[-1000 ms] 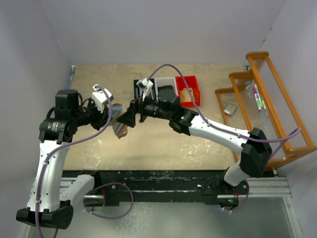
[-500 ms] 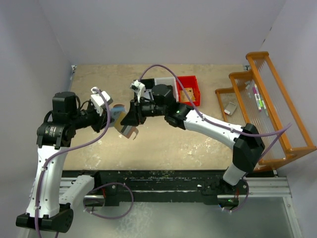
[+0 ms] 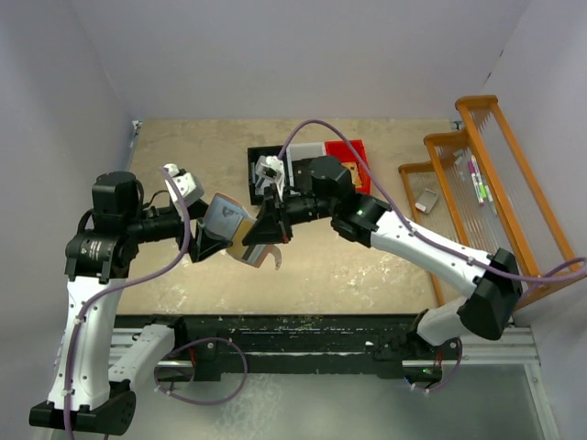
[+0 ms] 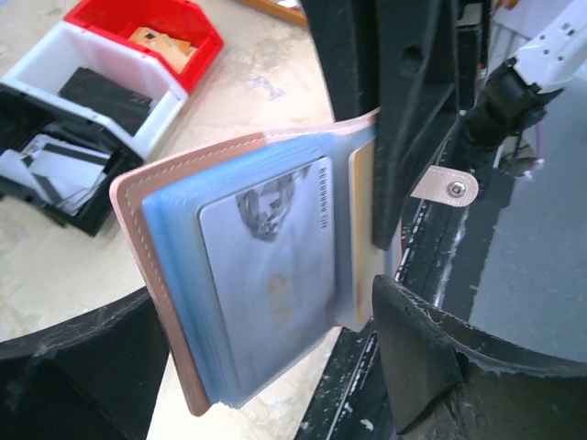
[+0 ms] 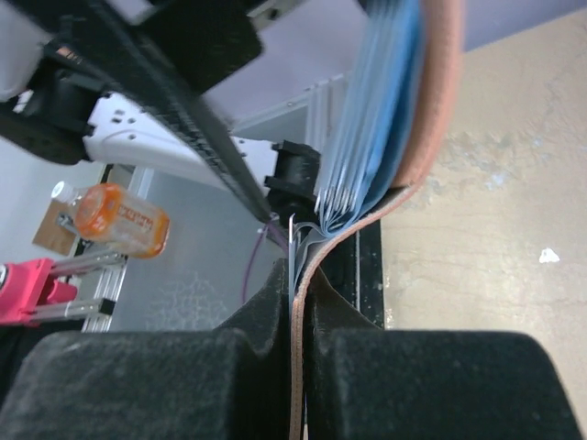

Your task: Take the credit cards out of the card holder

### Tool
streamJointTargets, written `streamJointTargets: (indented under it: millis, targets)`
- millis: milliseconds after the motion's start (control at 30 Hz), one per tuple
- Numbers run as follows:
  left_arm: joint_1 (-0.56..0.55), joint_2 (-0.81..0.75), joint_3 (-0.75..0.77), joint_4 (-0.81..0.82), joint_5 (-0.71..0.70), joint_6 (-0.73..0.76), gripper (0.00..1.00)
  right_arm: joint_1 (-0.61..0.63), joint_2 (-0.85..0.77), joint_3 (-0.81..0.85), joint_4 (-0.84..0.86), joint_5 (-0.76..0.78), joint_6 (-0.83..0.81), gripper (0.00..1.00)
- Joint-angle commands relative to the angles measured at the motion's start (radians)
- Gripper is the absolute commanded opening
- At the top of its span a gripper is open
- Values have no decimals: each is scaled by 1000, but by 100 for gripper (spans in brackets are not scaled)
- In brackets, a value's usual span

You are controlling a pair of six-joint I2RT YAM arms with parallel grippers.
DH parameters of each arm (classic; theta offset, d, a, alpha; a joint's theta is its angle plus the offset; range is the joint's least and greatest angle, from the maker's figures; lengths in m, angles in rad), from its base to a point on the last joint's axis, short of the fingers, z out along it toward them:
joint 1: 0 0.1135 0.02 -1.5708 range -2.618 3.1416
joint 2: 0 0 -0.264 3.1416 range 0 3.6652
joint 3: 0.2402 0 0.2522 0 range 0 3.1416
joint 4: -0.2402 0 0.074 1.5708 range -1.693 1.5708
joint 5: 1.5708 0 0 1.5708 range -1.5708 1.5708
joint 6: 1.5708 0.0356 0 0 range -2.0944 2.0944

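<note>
We have the card holder (image 3: pixel 227 227) lifted off the desk (image 3: pixel 367 261), hanging over its middle, a little toward the near edge and the left side, spread open between both arms. The right gripper (image 5: pixel 298 284) is closed tight on the salmon-pink outer flap, which runs as a thin sheet between its two pads. The left gripper (image 3: pixel 209 238) has its fingers set wide on the opposite edges of the blue-grey slot pack, and is opening, not clasping that half.

From the left wrist one grey credit card (image 4: pixel 266 275) faces us, seated deep in a clear blue-grey slot. More slots stack behind it, but we cannot tell how many are filled. The snap tab (image 4: pixel 445 186) dangles free past the flap.

We expect the holder to be light and floppy. The flap already bends where it is pinched, so pulling on it will flex the whole thing rather than free a card. The card should be stiff, thin and slick, with little showing to grip. We would take it by whatever short edge stands clear of the slot mouth, pinching flat across both faces, while the other gripper steadies the pack close to that slot.
</note>
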Motion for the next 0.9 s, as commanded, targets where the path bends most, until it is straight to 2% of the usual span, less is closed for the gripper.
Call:
streamJointTargets:
  millis: [0,133,267,367,533,667,867]
  targets:
    - [-7,0,-14,90,137,-84,88,5,-85,3,29,-108,-51,0]
    - [-6,4,-12,112,188,-135,90,6,-119,3,7,-123,-73,0]
    - [-5,4,-29,181,279,-248,92,6,-148,20,-31,-166,-135,0]
    - [-5,-4,-77,316,373,-439,100,7,-166,28,-58,-181,-145,0]
    - [-5,-13,-174,627,471,-765,100,7,-179,49,-125,-191,-178,0]
    - [-5,-29,-219,810,509,-966,96,8,-175,60,-161,-219,-205,0]
    - [-5,-49,-225,790,530,-996,80,6,-159,89,-207,-222,-247,0]
